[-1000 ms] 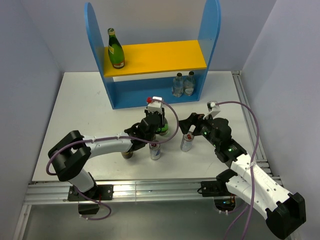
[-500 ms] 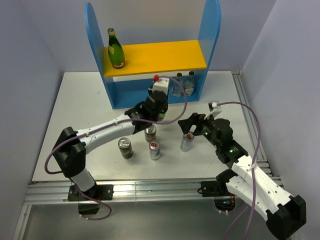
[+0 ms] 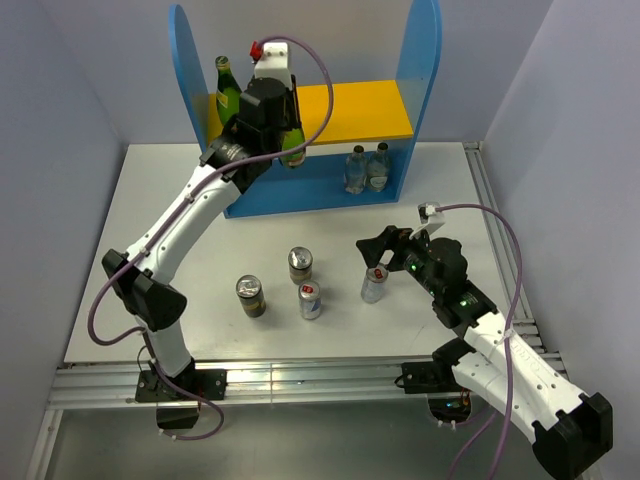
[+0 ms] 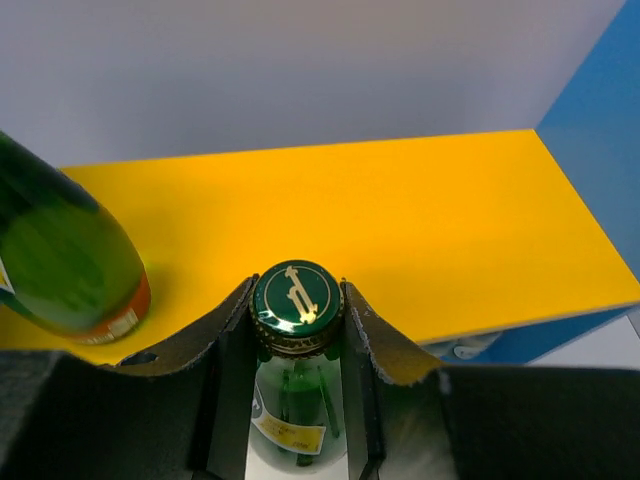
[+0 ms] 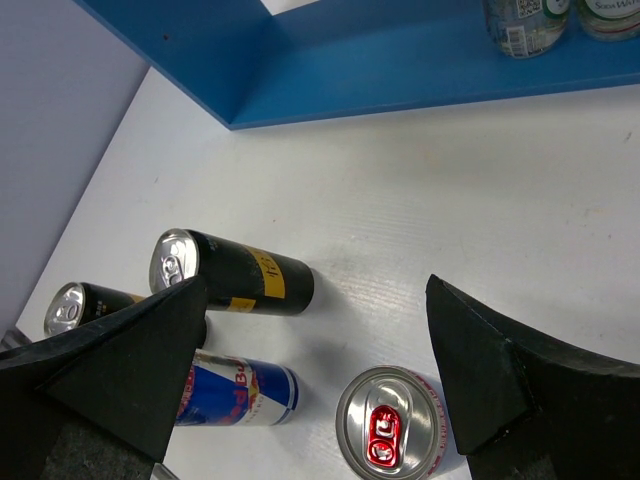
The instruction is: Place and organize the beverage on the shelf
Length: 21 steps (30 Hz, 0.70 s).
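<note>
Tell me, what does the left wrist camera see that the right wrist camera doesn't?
Only the left wrist view shows the left claw clamped on a capped green bottle by the front edge of the yellow upper board, with a second green bottle standing on it. Only the right wrist view shows the open right claw above the white table, four cans on it, and clear bottles on the lower level. Both show blue parts of the shelf.
</note>
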### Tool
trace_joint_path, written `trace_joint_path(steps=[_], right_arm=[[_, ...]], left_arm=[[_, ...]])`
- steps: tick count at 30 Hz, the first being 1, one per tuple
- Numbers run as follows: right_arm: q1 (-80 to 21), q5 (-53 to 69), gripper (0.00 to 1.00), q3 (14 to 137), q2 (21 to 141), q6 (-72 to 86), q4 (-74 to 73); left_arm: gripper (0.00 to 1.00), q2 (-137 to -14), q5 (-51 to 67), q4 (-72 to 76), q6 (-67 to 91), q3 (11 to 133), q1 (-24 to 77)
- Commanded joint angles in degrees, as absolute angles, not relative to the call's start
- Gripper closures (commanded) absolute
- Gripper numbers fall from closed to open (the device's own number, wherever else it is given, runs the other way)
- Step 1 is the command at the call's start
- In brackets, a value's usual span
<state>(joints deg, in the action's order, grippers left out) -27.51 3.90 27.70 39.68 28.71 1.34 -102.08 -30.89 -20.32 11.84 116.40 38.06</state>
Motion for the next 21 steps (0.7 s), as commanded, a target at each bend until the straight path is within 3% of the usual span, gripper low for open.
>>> trace_joint_path(steps=[1, 21], right_arm=[[-27.86, 3.43, 0.03, 27.42, 38.58, 28.65, 3.43], [-27.86, 4.31, 0.03, 27.60, 40.60, 28.65, 4.48]], left_arm=[[1.00, -103.44, -29.00, -15.64, 10.02, 125.24, 36.39], [1.00, -106.70, -29.71, -10.73, 7.21, 132.98, 32.08]])
